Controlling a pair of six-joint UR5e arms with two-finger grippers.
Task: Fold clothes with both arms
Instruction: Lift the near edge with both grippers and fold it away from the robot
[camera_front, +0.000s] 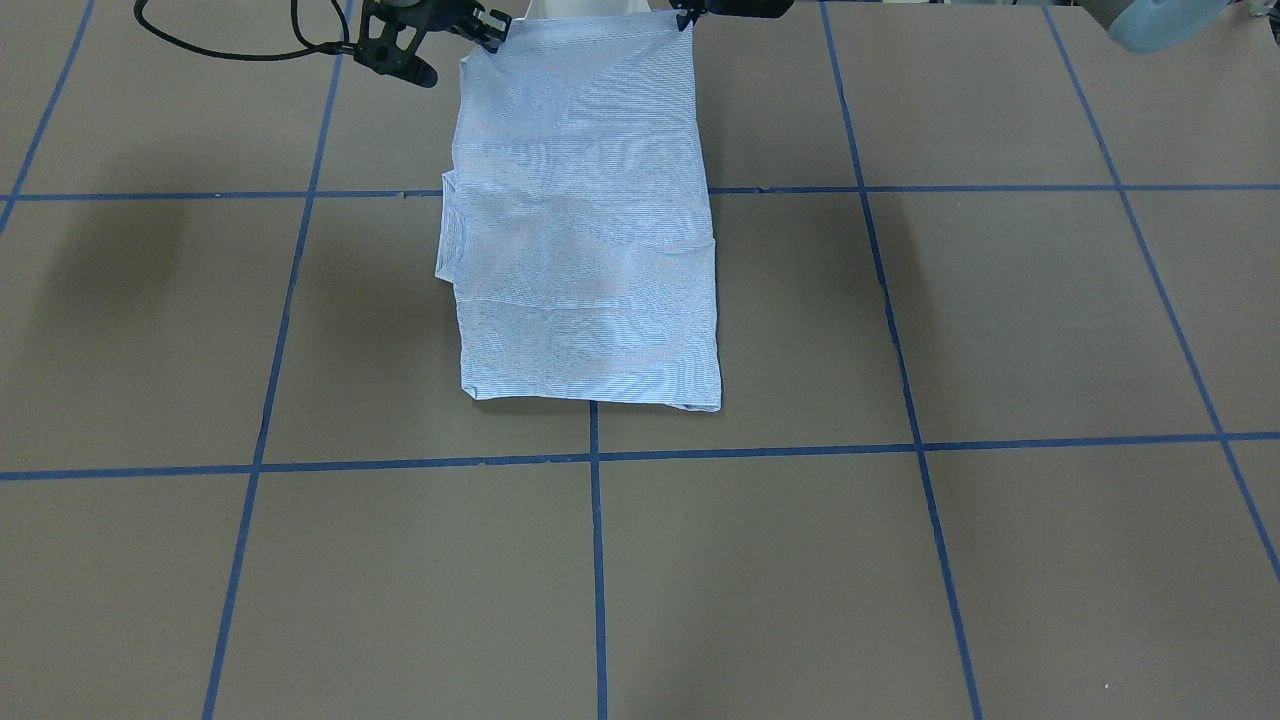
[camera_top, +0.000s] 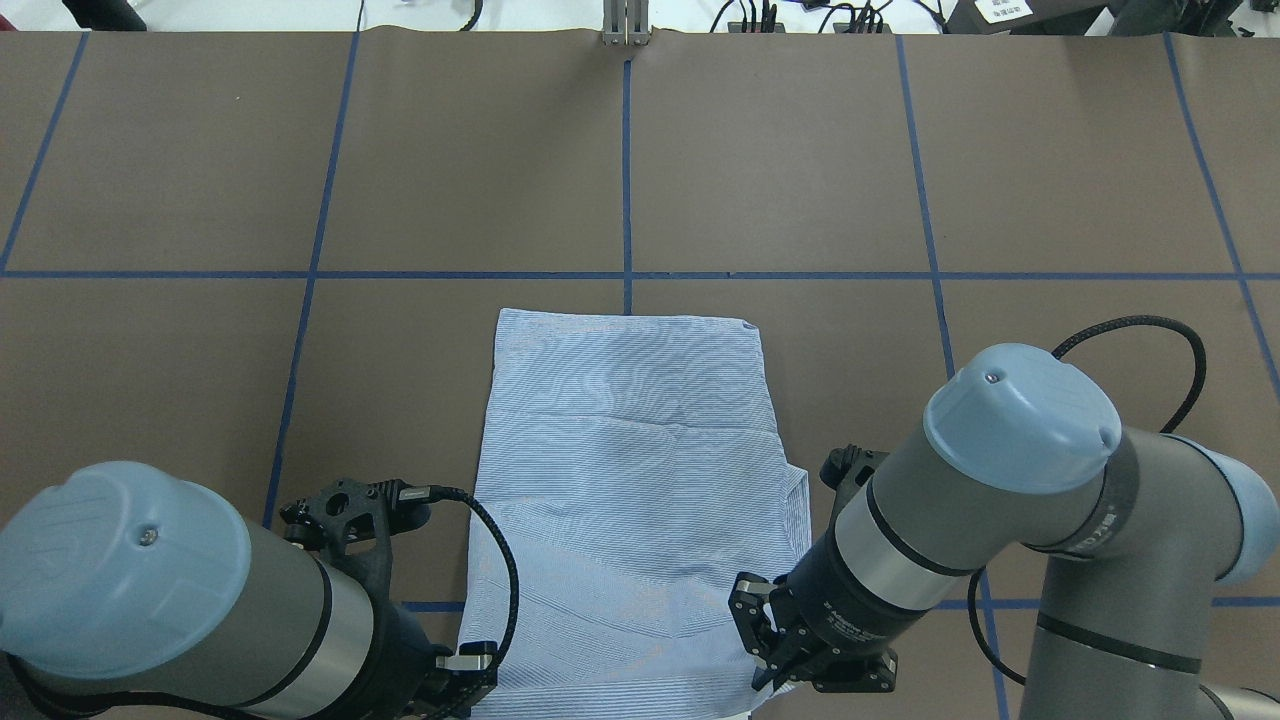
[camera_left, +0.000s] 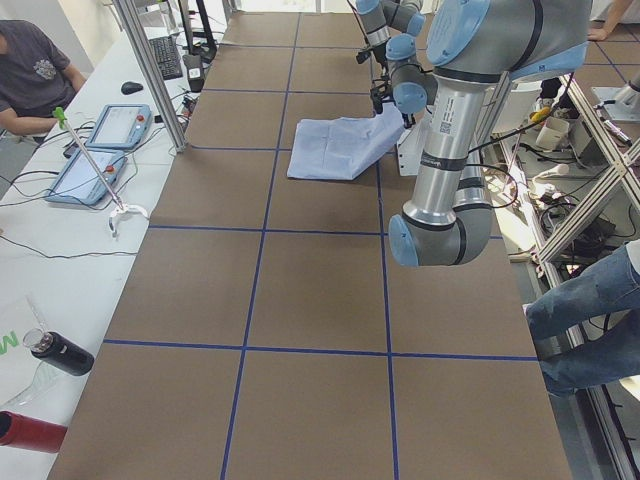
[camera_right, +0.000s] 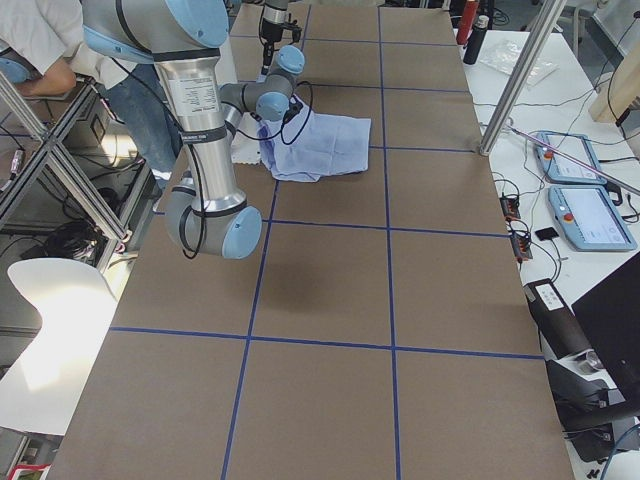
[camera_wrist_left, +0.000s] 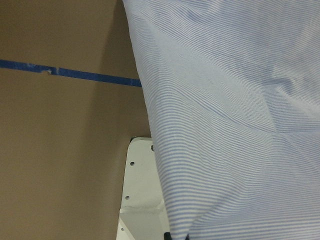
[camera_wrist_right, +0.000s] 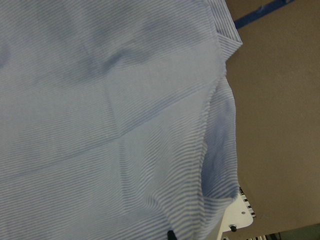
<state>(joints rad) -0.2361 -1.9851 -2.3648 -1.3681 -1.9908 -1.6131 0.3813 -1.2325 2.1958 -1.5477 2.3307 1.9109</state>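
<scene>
Shirt (camera_top: 630, 480) on tabletop (camera_top: 800, 180) near robot, narrow rectangle, sleeves out of sight | left fingers (camera_front: 688, 17) and right fingers (camera_front: 492, 28) each pinch a near corner, edge lifted | we judge crosswise fold and release remain.

The overhead view's lower edge cuts off the shirt (camera_top: 630, 480) and left gripper (camera_top: 475, 672).
</scene>
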